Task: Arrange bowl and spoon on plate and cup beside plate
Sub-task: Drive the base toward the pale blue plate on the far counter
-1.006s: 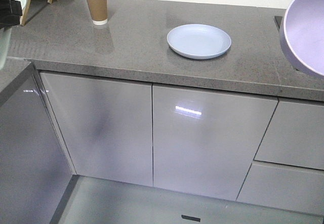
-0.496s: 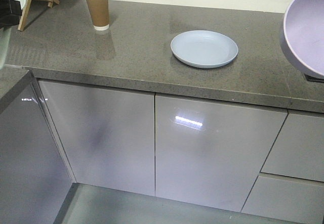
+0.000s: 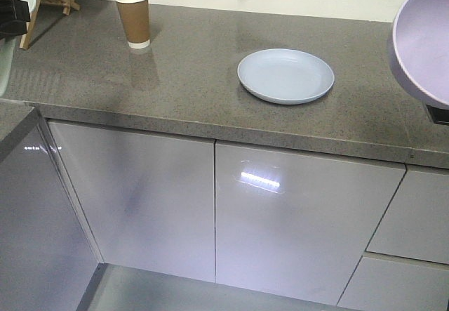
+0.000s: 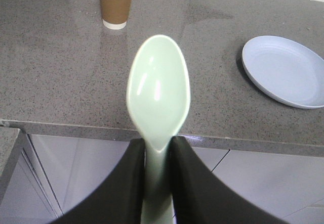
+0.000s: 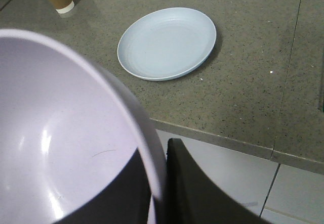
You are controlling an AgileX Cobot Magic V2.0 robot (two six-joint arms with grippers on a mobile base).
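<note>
Progress: nothing is arranged yet, by my reading. The plate (image 3: 285, 76) sits bare on the table (image 3: 189, 65), while the spoon (image 4: 158, 90) and the bowl (image 3: 424, 37) are both held in the air.
Left fingers (image 4: 119, 188): clenched on the spoon's handle, one on each side of the neck just below the head. The oval head juts forward past the fingertips, hollow side up toward the wrist camera.
Cup (image 3: 133, 18): upright on the table, ahead of the left fingers and a little to their left. It is well apart from them and from the plate, so it does not yet count as beside it.
Plate: ahead and to the right of the left fingers, and ahead and to the left of the right fingers, lower than both.
Right fingers (image 5: 202, 193): grasping the bowl by its rim, one inside the wall and one outside.
Bowl: tilted, clear of the table, short of the plate.
Left to do: the bowl and spoon go onto the plate, and the cup goes next to it.
</note>
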